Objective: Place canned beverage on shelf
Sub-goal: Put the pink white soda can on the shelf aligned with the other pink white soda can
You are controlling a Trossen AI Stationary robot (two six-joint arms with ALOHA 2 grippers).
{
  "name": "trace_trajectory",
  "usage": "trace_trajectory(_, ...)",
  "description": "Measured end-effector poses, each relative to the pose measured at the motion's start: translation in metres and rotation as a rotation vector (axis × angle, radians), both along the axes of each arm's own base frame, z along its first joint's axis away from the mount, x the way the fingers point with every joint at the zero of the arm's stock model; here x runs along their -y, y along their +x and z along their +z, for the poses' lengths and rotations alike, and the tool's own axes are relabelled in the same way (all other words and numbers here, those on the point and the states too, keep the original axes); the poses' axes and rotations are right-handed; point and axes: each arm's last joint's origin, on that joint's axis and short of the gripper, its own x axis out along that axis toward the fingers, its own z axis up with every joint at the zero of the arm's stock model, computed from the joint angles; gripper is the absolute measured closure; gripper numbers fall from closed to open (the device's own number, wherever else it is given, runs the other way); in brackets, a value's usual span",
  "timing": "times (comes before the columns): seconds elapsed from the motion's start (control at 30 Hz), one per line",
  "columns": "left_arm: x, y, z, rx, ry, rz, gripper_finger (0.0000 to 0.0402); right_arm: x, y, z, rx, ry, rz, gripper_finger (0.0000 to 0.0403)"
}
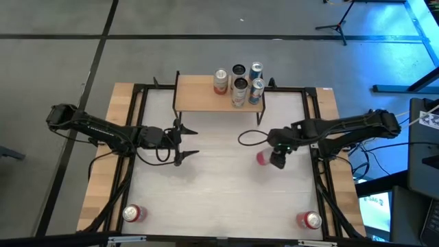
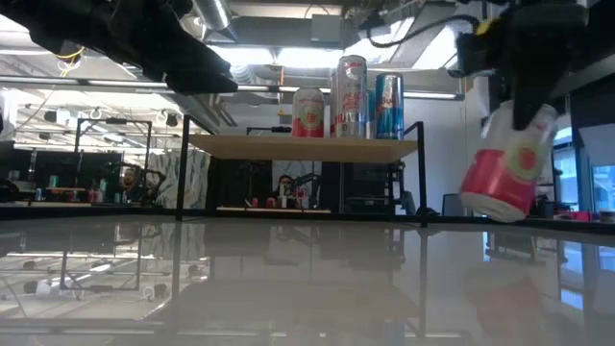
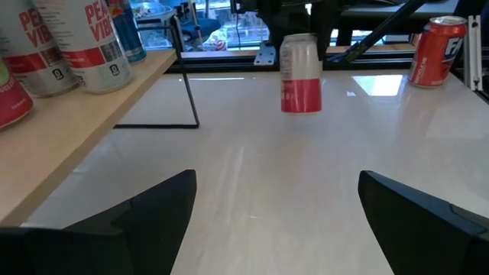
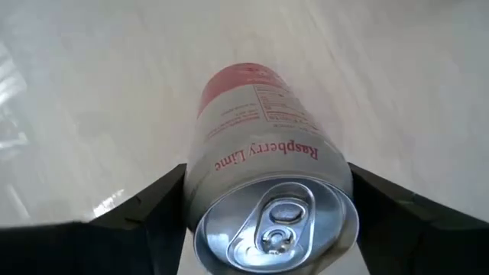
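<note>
On your left, a red can [image 1: 132, 213] lies on the table's [image 1: 219, 185] near corner. The left gripper [image 1: 186, 143] waits above the white table with its fingers spread wide and nothing between them, near the shelf's left leg. At the far edge, the shelf [image 1: 206, 99] carries five cans [image 1: 240, 84] standing upright, grouped toward its right end. Moving right, your right gripper [image 1: 273, 159] has its fingers closed around the top of a red-and-white can [image 4: 263, 176], labelled raspberry lime. In the low view the can [image 2: 507, 163] hangs tilted, clear of the tabletop, in front of and to the right of the shelf. Another red can [image 1: 309, 219] lies on the near right corner.
</note>
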Motion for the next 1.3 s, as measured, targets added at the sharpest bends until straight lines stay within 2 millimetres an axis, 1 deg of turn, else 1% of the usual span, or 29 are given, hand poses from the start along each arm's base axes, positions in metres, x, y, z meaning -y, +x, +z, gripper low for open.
trace_trajectory(0.1, 0.0, 0.0, 0.0, 0.001, 0.0, 0.001, 0.0047, -0.002, 0.018, 0.003, 0.051, -0.033, 0.057, 0.012)
trace_trajectory(0.2, 0.0, 0.0, 0.0, 0.001, 0.001, 0.004, 0.0047, -0.003, 0.036, 0.006, 0.029, -0.065, 0.107, 0.012)
trace_trajectory(0.37, 0.0, 0.0, 0.0, 0.005, 0.0, 0.005, 0.0047, -0.007, 0.075, 0.016, 0.023, -0.091, 0.182, 0.012)
trace_trajectory(0.6, 0.0, 0.0, 0.001, 0.007, -0.002, 0.006, 0.0047, -0.011, 0.124, 0.009, -0.078, -0.111, 0.255, 0.012)
trace_trajectory(0.73, 0.0, 0.0, 0.001, 0.007, -0.002, 0.006, 0.0047, -0.013, 0.145, -0.001, -0.161, -0.121, 0.283, 0.012)
trace_trajectory(0.87, 0.0, 0.0, 0.001, 0.007, -0.002, 0.006, 0.0047, -0.014, 0.157, -0.007, -0.205, -0.131, 0.303, 0.012)
trace_trajectory(0.93, 0.0, 0.0, 0.001, 0.007, -0.006, 0.005, 0.0046, -0.015, 0.16, -0.01, -0.218, -0.131, 0.309, 0.012)
trace_trajectory(1.07, 0.0, 0.0, 0.0, 0.009, -0.018, 0.005, 0.0047, -0.015, 0.163, -0.01, -0.2, -0.134, 0.313, 0.0119)
trace_trajectory(1.13, 0.0, 0.0, 0.0, 0.009, -0.018, 0.005, 0.0047, -0.015, 0.165, -0.009, -0.173, -0.134, 0.311, 0.0093)
trace_trajectory(1.23, 0.0, 0.0, 0.0, 0.009, -0.018, 0.004, 0.0046, -0.015, 0.165, -0.008, -0.17, -0.133, 0.317, 0.0032)
trace_trajectory(1.3, 0.0, 0.0, 0.001, 0.009, -0.018, 0.004, 0.0046, -0.015, 0.164, -0.007, -0.179, -0.136, 0.333, 0.0017)
